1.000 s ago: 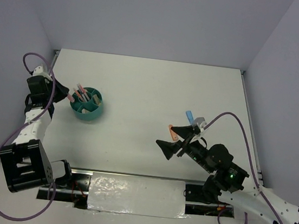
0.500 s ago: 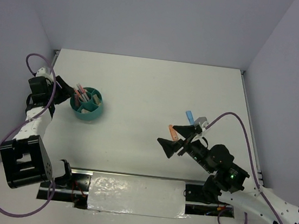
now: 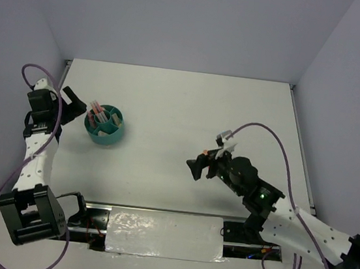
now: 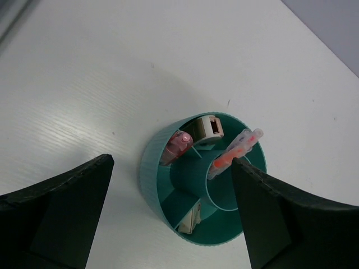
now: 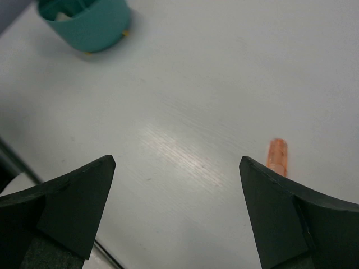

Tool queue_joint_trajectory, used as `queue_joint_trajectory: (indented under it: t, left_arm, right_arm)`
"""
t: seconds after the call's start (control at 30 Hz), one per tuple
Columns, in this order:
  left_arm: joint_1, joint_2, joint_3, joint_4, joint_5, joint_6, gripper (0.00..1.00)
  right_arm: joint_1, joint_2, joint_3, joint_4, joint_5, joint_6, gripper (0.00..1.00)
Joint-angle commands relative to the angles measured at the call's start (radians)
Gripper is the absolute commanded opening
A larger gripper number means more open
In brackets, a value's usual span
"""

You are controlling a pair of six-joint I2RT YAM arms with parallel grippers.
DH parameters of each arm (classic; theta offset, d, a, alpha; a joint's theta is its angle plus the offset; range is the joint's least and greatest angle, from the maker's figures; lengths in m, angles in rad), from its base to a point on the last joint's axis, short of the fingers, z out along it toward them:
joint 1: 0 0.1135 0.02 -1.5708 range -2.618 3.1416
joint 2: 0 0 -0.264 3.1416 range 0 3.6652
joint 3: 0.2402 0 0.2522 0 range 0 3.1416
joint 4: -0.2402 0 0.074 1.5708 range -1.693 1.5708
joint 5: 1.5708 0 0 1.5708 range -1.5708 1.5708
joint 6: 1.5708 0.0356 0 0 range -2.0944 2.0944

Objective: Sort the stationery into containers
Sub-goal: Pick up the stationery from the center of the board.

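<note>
Teal organiser alone, one orange piece

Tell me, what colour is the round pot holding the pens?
The organiser is teal, a blue-green. It shows best in the left wrist view.

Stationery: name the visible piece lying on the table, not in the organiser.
The short orange piece beside the right tool; every other visible piece sits inside the teal organiser.
</note>
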Motion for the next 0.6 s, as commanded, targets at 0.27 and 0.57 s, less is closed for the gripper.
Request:
queue_joint_trajectory:
  t: [0.27, 0.57]
  left_arm:
    - [-0.024, -0.394, -0.066, -0.258, -0.112, 0.049, 0.99]
    - [-0.138, -0.42, -0.046, -0.279, -0.111, 0.082, 0.99]
  right_arm:
    - [-0.279, 0.601, 0.296, -0.384, 0.007, 0.103, 0.98]
    - [-0.365, 0.919, 0.448, -0.442, -0.065, 0.014, 0.85]
